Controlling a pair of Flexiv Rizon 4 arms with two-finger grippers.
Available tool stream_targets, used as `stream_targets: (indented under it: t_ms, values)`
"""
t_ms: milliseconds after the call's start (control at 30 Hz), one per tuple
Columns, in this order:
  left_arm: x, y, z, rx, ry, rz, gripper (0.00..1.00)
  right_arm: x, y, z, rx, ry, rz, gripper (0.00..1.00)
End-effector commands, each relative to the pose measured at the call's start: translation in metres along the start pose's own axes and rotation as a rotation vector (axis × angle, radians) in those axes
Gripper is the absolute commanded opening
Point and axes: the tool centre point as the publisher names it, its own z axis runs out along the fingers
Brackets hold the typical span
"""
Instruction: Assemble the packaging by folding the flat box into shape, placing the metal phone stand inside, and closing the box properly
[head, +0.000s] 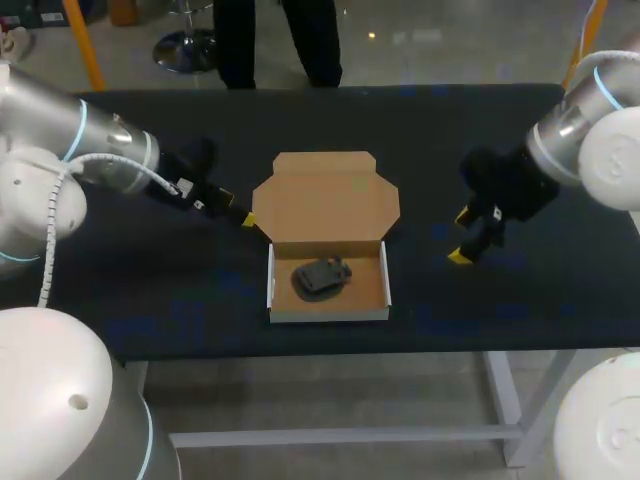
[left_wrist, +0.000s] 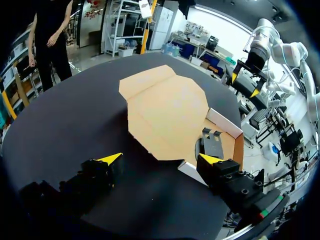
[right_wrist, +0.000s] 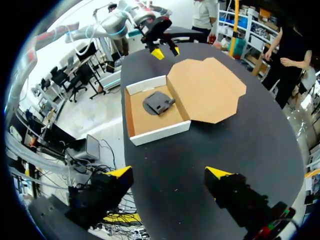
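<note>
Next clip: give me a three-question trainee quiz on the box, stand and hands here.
1. True or false: the stand lies inside the box.
2. The lid is: A) shut, B) lying open and flat on the table, C) standing upright.
3. Which is nearer the lid, the left hand or the right hand?
Key: 1 true; 2 B; 3 left hand.

Black table (head: 130, 290). Cardboard box (head: 330, 313) sits near centre, open; its lid (head: 325, 195) lies flat toward 12 o'clock.
</note>
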Motion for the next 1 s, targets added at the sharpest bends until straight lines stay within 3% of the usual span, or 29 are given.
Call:
stream_targets:
  t_ms: [33,667,1000]
  values:
    - [-0.020,0.003,0.006,0.042,0.165,0.010,1.00,-0.006,0.010,-0.002,0.019,0.057,-0.010,1.00]
    - [-0.029,-0.021,0.037,0.029,0.320,-0.015,1.00,-0.021,0.040,-0.005,0.132,0.046,-0.145,1.00]
    - [-0.030,-0.028,0.052,0.053,0.463,-0.020,1.00,-0.031,0.055,-0.011,0.164,0.022,-0.203,1.00]
